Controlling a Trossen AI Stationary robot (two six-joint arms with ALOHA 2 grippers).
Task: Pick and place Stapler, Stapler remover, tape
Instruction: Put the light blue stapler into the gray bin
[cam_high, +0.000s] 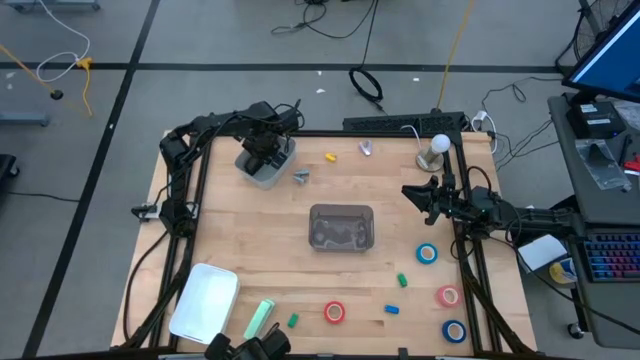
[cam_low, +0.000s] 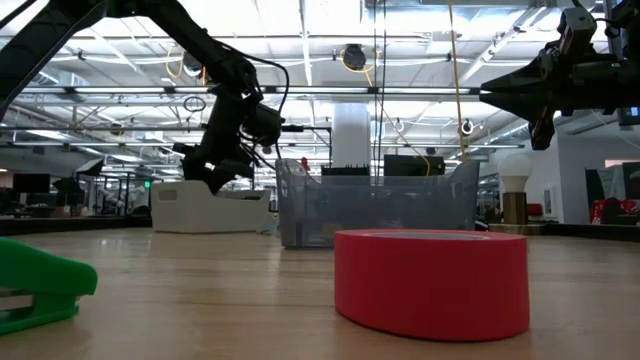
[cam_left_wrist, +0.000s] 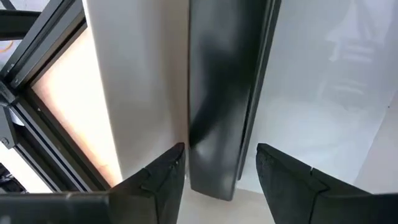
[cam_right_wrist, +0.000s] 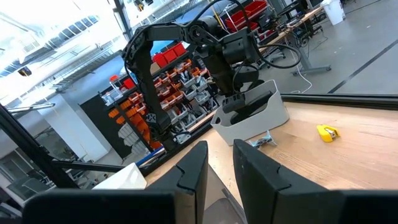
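Note:
The mint-green stapler (cam_high: 260, 318) lies near the table's near edge, beside a white tray. Two silvery stapler removers (cam_high: 301, 177) (cam_high: 366, 148) lie on the far half. Of the tape rings, two blue (cam_high: 427, 253) (cam_high: 454, 329) and one pinkish (cam_high: 447, 296) lie near right. The red one (cam_high: 334, 312) (cam_low: 432, 283) lies near centre. My left gripper (cam_high: 262, 150) (cam_left_wrist: 221, 168) is open over a white container (cam_high: 270, 175) (cam_right_wrist: 261, 115), its fingers on either side of a dark bar (cam_left_wrist: 217, 93) standing in it. My right gripper (cam_high: 410, 192) (cam_right_wrist: 221, 168) hovers slightly open above the right side.
A clear plastic bin (cam_high: 341, 226) (cam_low: 375, 205) stands at the table's centre. A white tray (cam_high: 205, 300) lies near left. A white bulb on a base (cam_high: 435, 150) stands far right. Small yellow (cam_high: 331, 157), green (cam_high: 402, 281) and blue (cam_high: 392, 309) bits are scattered. A green body (cam_low: 40, 285) shows in the low view.

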